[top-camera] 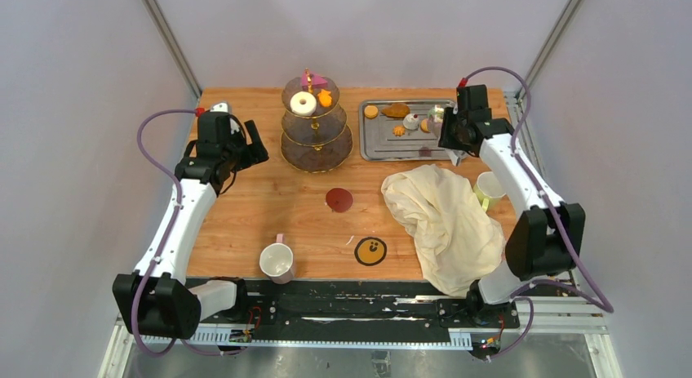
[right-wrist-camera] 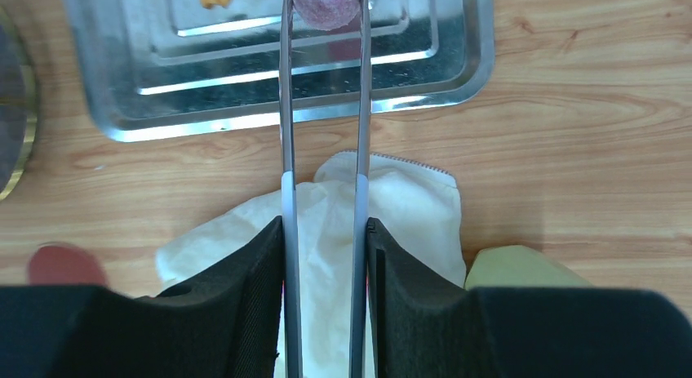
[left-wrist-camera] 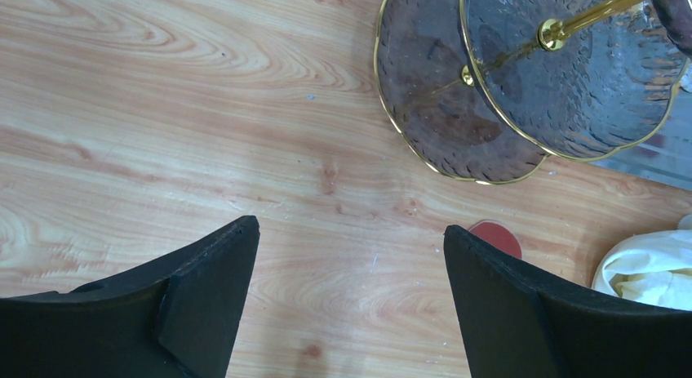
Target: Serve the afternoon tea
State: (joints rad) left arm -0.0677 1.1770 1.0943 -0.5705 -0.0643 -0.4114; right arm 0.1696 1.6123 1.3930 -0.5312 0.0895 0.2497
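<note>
Around the right tool: large cream cloth (top-camera: 445,215) heaped just in front, spilling toward the near edge of the desk (top-camera: 269,198); pale mug (top-camera: 490,187) tucked against the cloth's right side.
In the way: cloth folds directly beneath the arms of the tongs (right-wrist-camera: 286,108), between the tool and the steel tray (right-wrist-camera: 424,60).
Right tool (right-wrist-camera: 325,231): clamped on the tongs, one pad pressed against each metal arm.
Purple cake (right-wrist-camera: 326,4): pinched between the tong tips, at the far end from the tool, over the tray (lifted or resting, cannot tell).
Elsewhere on the tray: orange macaron (top-camera: 371,111) and a few small cakes, left of the tong tips.
Left tool (left-wrist-camera: 351,227): wide open over bare wood, at the far left of the desk.
Stand (top-camera: 317,125): upright, just right of the left tool and left of the tray; white donut (top-camera: 303,104) on its top tier beside an orange piece.
Loose on the desk: red coaster (top-camera: 339,200) mid-desk, smiley coaster (top-camera: 370,251) nearer the front, second mug (top-camera: 277,261) at the near edge.
</note>
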